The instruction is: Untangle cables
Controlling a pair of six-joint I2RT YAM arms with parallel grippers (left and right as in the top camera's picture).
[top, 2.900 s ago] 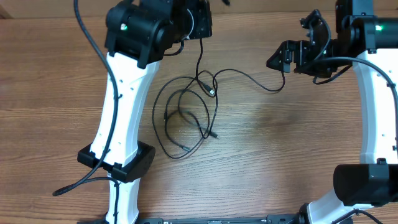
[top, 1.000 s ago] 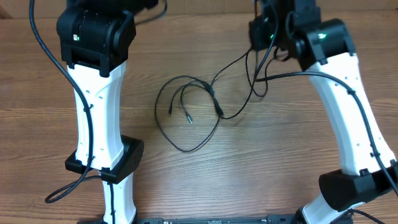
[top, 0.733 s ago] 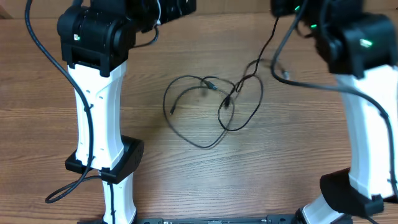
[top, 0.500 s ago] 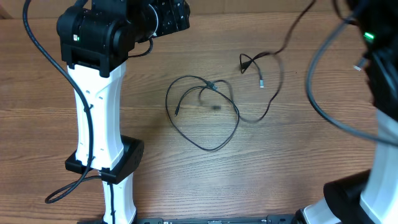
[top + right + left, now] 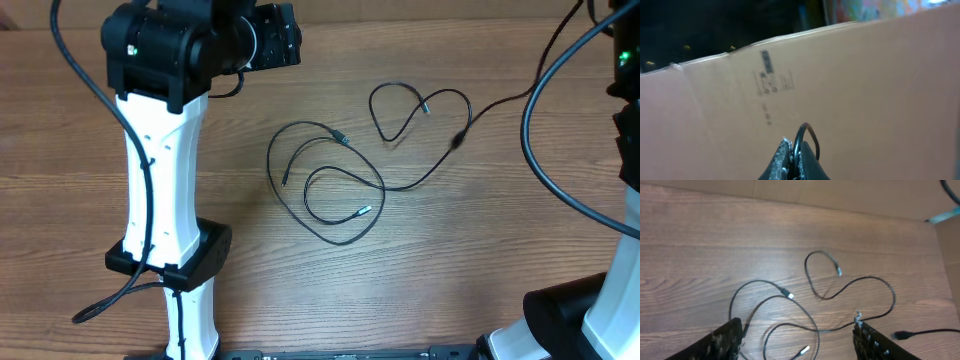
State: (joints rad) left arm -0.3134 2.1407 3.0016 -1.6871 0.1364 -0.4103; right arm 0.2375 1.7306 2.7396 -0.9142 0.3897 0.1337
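Most of the cables (image 5: 330,188) lay in loose loops on the table (image 5: 450,280), crossing at one spot, so unfinished; my right claw (image 5: 794,150) pinched one strand, my left claw (image 5: 796,331) hung released above.

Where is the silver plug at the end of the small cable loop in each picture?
Overhead: silver plug, upper right of centre.
Left wrist: silver plug, just right of centre.
Right wrist: not in it.
Shared landmark: the other plug, inside the big loop, lies below-left of it in both.
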